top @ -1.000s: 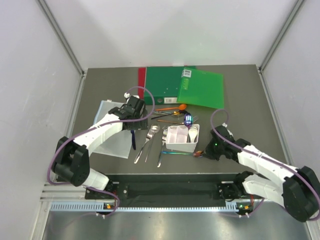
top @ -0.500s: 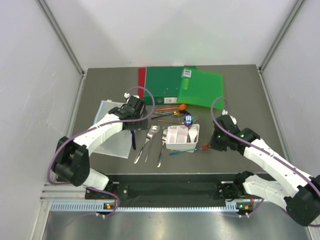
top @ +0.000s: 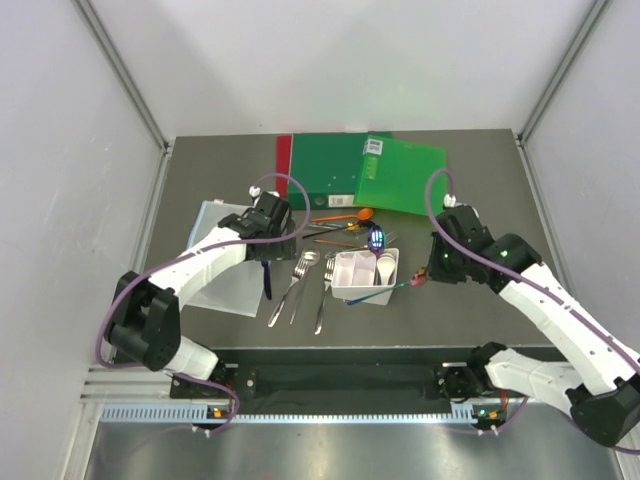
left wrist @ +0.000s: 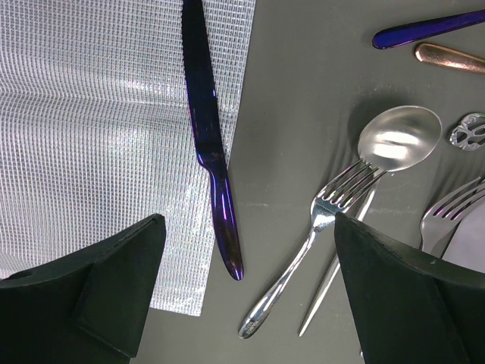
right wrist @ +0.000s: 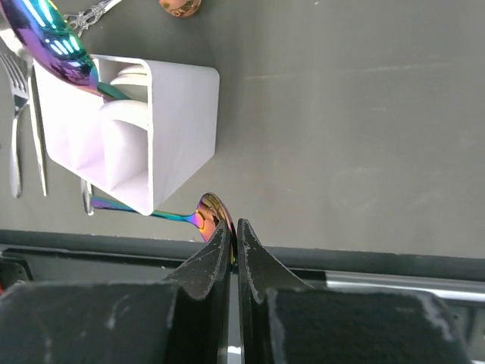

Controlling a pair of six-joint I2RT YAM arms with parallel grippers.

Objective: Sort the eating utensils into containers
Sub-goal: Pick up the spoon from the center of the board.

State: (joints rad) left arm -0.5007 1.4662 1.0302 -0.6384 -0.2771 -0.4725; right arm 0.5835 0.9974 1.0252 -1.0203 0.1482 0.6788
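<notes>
My right gripper (right wrist: 235,231) is shut on the bowl of a rainbow-metallic spoon (right wrist: 206,214). It holds the spoon just right of the white divided bin (right wrist: 182,129), handle running left along the bin's front wall (top: 360,291). From above, the right gripper (top: 420,281) hangs off the bin's front right corner. My left gripper (left wrist: 248,227) stands open over a dark blue knife (left wrist: 208,144) and a silver fork (left wrist: 318,243), touching neither. A silver spoon (left wrist: 398,140) lies beside the fork. White spoons and another rainbow spoon (right wrist: 49,42) rest in the bin.
A clear mesh sheet (left wrist: 98,136) lies under the knife's blade at the left. Green folders (top: 380,170) and a red one (top: 284,160) lie at the back. An orange spoon (top: 345,215) and several coloured utensils lie between folders and bin. Silver utensils (top: 300,285) lie left of the bin.
My right arm has risen and swung back and to the right, carrying the rainbow spoon up off the table by its bowl. The left arm has not moved.
</notes>
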